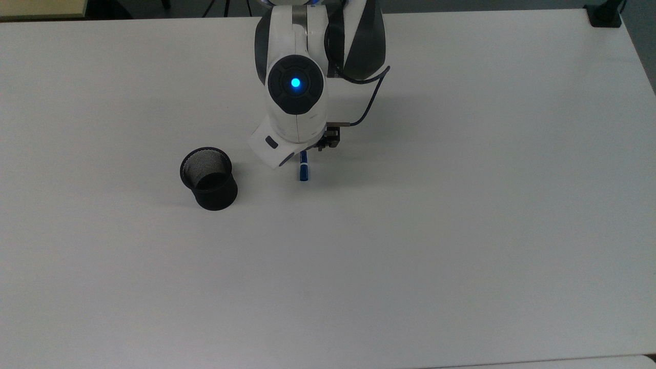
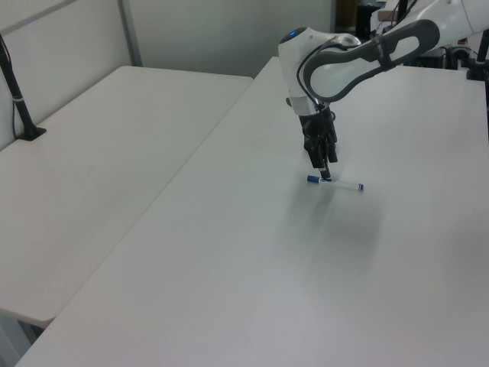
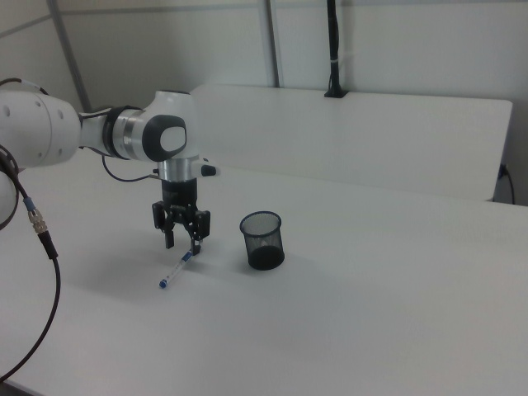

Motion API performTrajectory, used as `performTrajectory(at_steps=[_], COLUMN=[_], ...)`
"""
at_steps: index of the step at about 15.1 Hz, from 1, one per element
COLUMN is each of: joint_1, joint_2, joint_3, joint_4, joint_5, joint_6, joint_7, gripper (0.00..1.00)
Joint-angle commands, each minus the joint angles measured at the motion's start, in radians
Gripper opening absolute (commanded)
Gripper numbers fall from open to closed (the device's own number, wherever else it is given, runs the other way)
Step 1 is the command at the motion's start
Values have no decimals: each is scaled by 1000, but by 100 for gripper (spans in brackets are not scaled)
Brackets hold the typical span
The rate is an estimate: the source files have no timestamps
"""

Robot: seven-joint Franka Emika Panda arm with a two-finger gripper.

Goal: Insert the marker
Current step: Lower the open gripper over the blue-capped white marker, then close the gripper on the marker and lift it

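The marker lies flat on the white table, its blue cap end sticking out from under the arm's wrist in the top view. In the right view the marker lies slantwise, and my gripper hangs just above its far end, open, with nothing between the fingers. In the left view the gripper points down right over the marker, near its blue end. The black mesh cup stands upright to the top view's left of the marker; in the right view the cup is to the gripper's right.
A second white table adjoins on the left view's left. A black clamp post sits at the table's far right corner in the top view. A dark cable hangs at the right view's left edge.
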Motion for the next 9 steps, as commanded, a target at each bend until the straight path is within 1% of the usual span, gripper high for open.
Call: performTrajectory(at_steps=[1, 3, 6, 7, 9], joint_1=[7, 10, 9, 9, 10], joint_2=[12, 26, 32, 47, 51], joint_3=[-9, -9, -9, -9, -9], joint_4=[-21, -21, -21, -17, -16], joint_5=[-18, -18, -18, -18, -20], joint_6=[70, 78, 131, 148, 153], joint_7=[17, 18, 27, 38, 44], gripper=[65, 59, 36, 29, 23])
